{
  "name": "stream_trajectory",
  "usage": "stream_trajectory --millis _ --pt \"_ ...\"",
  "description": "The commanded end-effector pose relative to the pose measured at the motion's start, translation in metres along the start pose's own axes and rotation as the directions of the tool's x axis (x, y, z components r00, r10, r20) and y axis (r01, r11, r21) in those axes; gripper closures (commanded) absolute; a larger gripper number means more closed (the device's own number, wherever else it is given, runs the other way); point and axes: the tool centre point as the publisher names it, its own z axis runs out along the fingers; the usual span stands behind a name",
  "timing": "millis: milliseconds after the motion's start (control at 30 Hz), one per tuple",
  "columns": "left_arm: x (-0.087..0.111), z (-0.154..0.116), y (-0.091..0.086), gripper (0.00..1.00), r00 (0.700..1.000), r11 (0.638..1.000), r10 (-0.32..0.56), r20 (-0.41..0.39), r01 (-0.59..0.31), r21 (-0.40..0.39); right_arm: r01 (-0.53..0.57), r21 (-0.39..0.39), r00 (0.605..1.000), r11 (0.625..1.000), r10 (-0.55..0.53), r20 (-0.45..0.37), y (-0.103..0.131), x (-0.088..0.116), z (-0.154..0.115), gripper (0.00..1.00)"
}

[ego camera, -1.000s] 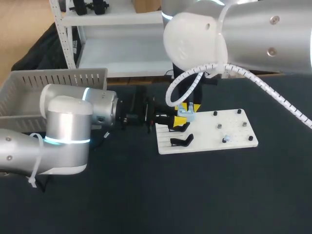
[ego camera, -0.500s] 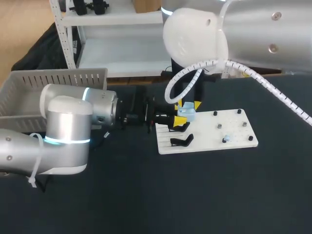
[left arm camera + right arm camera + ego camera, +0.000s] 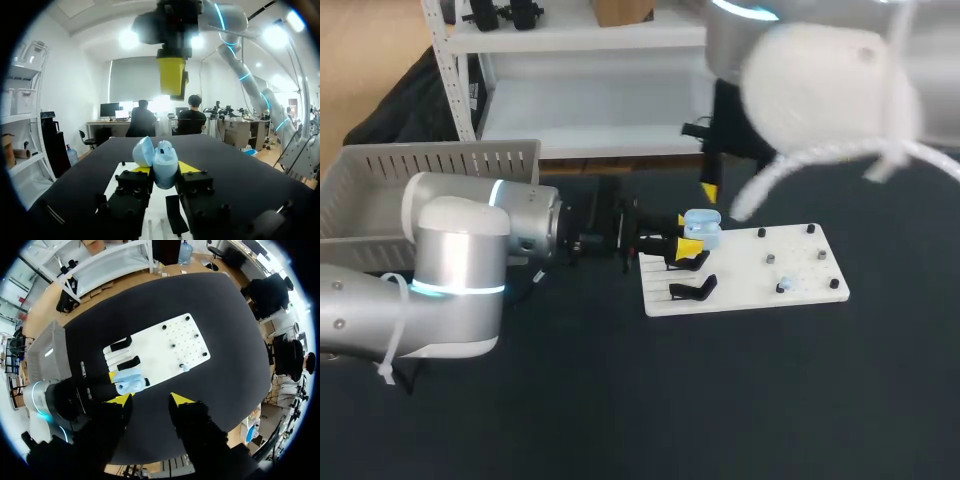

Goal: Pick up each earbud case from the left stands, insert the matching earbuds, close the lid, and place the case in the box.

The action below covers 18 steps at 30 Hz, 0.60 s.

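A light-blue earbud case [image 3: 702,228] with its lid up is held over the left end of the white board [image 3: 750,280], and my left gripper [image 3: 686,233] is shut on it. The left wrist view has the case [image 3: 161,161] upright between the yellow tips, lid [image 3: 143,151] tipped aside. My right gripper [image 3: 710,192] hangs well above the case, open and holding nothing. From the right wrist view the case [image 3: 129,381] lies far below the spread fingers of my right gripper [image 3: 150,399]. A small blue earbud [image 3: 783,287] sits on the board [image 3: 165,347].
Two black stands [image 3: 692,290] [image 3: 131,362] rise from the board's left end. Dark pegs [image 3: 770,258] dot its right half. A grey slatted basket [image 3: 430,190] stands at the table's far left, behind my left arm.
My right gripper has opened and risen away from the case, with its arm swinging up and to the right. The left arm and the case have stayed put.
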Motion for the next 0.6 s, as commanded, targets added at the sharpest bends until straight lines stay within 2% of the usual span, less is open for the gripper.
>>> stream_trajectory --millis 33,200,333,600 --pt "0.0 0.001 0.0 1.0 1.0 1.0 0.0 -0.003 0.0 -0.001 0.023 -0.266 0.985 0.964 0.023 0.17 -0.063 0.01 -0.004 0.54" --pt "0.0 0.001 0.0 1.0 1.0 1.0 0.0 -0.003 0.0 -0.001 0.043 -0.252 0.987 0.967 -0.002 0.158 -0.079 0.011 0.006 0.53" --pt "0.0 0.001 0.0 1.0 1.0 1.0 0.0 -0.003 0.0 -0.001 0.051 -0.231 0.99 0.972 -0.019 0.14 -0.088 0.012 0.024 0.54" --pt "0.0 0.001 0.0 1.0 1.0 1.0 0.0 -0.003 0.0 -0.001 0.061 -0.186 0.996 0.981 -0.049 0.069 -0.089 0.021 0.064 0.55"
